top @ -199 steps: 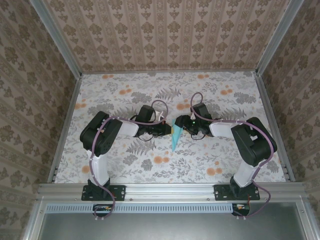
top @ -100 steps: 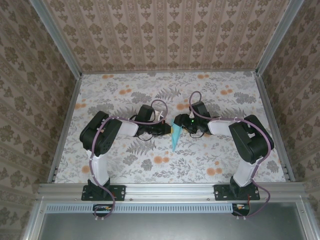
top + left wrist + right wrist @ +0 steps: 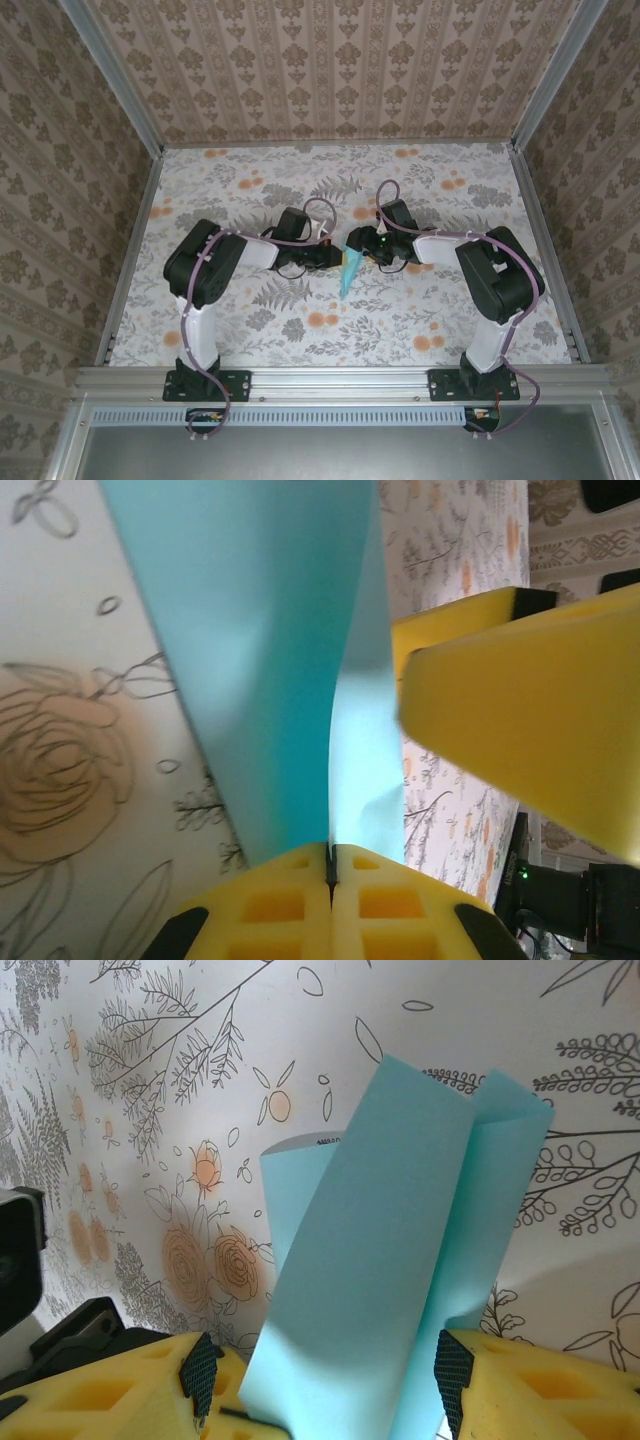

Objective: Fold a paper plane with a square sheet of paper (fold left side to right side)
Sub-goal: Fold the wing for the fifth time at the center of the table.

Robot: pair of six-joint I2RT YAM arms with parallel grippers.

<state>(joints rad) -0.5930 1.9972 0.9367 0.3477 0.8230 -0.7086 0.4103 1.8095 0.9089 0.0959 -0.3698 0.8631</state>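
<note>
One pinch holds: left gripper (image 3: 330, 875) clamped on paper plane (image 3: 400, 1210); right gripper (image 3: 330, 1380) open astride it; close squarely along crease.

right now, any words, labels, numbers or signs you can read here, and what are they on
No text can be read.
Tiny dark marks on the pale upper edge of the paper plane: too small to read.
Tablecloth: flower pattern, no lettering.

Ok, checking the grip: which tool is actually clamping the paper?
The left tool, shut on the paper plane; the right tool stands open around it.
</note>
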